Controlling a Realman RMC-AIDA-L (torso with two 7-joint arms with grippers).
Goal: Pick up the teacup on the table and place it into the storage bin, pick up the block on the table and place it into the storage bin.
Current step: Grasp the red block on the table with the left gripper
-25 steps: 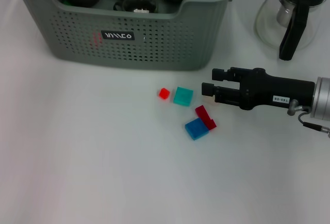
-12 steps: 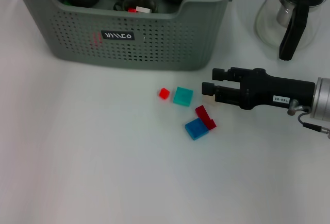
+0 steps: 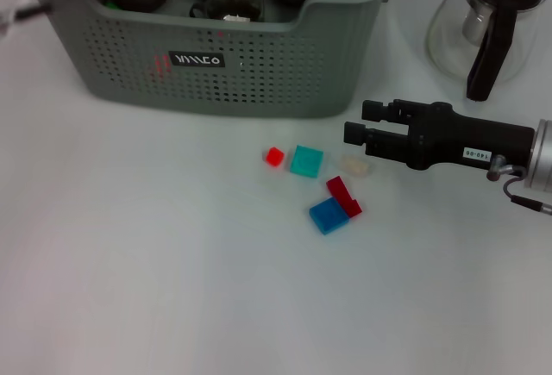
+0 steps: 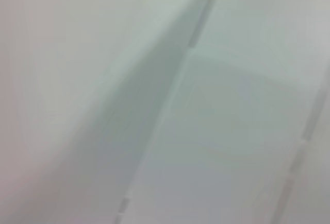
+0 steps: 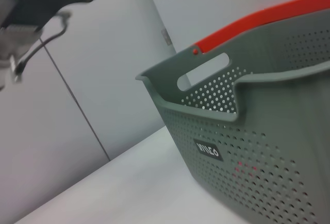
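We see the right gripper [image 3: 355, 121] reaching in from the right side of the table [image 3: 155, 289], held low and level, fingers pointing toward the robot's left. Its two black fingers [image 3: 366, 131] stand a bit apart w/ a small gap between them, and nothing is gripped.

Blocks lie just off the fingertips. A pale cream block [image 3: 355, 166] sits nearest, just below and beside the tips, not touching as far as we can tell. Left of it is a teal block [image 3: 306, 161], then a small red cube [image 3: 274, 157]. Nearer the robot, a dark red block [image 3: 344, 196] touches a blue block [image 3: 328, 215].

The storage bin [image 3: 259, 73] stands at the far side, beyond the blocks and left of the gripper, w/ its black label [image 3: 197, 60] facing us. Inside we see dark round pots and a teacup [image 3: 231, 4] near the dipped front rim. The right wrist view shows the bin's perforated wall and an orange-red edge along its rim.

A glass carafe [image 3: 487, 21] w/ black handle stands beyond the right arm.

The left gripper [image 3: 17, 0] is only a blur at the bin's far left corner; we can't tell its state. The left wrist view shows only blurred pale surfaces.
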